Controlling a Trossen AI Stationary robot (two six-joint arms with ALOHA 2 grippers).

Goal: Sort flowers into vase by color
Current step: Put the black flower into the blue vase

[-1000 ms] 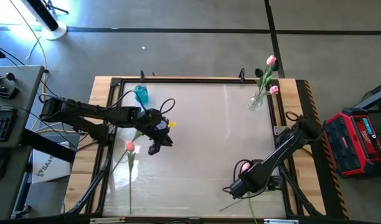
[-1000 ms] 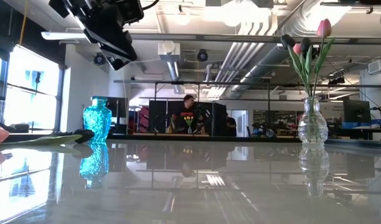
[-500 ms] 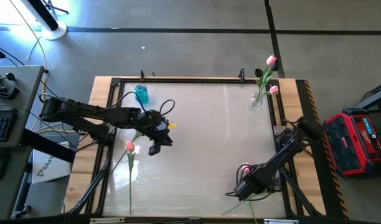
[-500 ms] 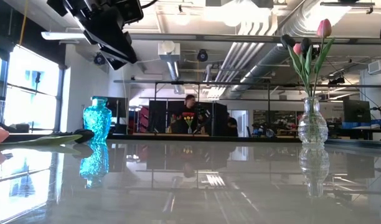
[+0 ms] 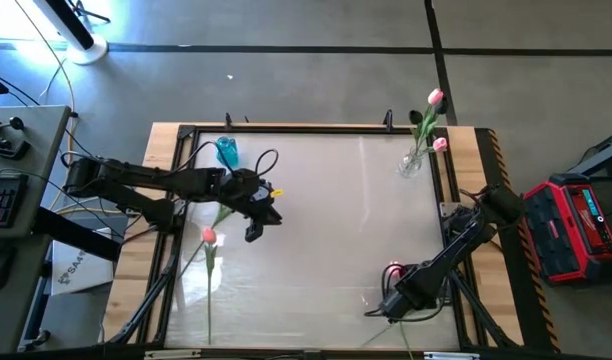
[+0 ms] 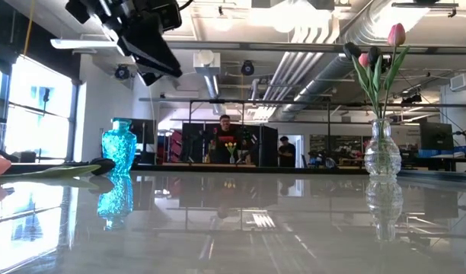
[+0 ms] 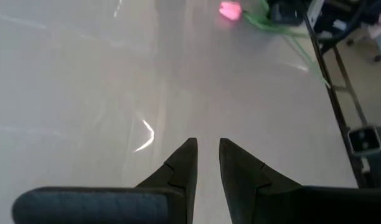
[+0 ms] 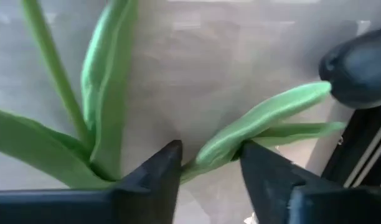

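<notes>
Near the table's (image 5: 316, 220) front right corner, I see my right pincer (image 5: 386, 308) low over a pink tulip (image 5: 394, 270) lying on the surface. From the right wrist, its fingers (image 8: 154, 177) stand apart on either side of a green leaf and stem (image 8: 256, 121), not yet closed on it. Toward the rear left, I see my left pincer (image 5: 254, 232) raised above the table, its fingers (image 7: 184, 165) nearly together and holding nothing. Beside it, toward the left edge, a second pink tulip (image 5: 208, 237) lies flat with its stem pointing to the front. At the rear left stands a blue vase (image 5: 226, 151), with no flowers in it that I can see. At the rear right, a clear glass vase (image 6: 381, 151) holds pink tulips (image 6: 397, 33), upright.
</notes>
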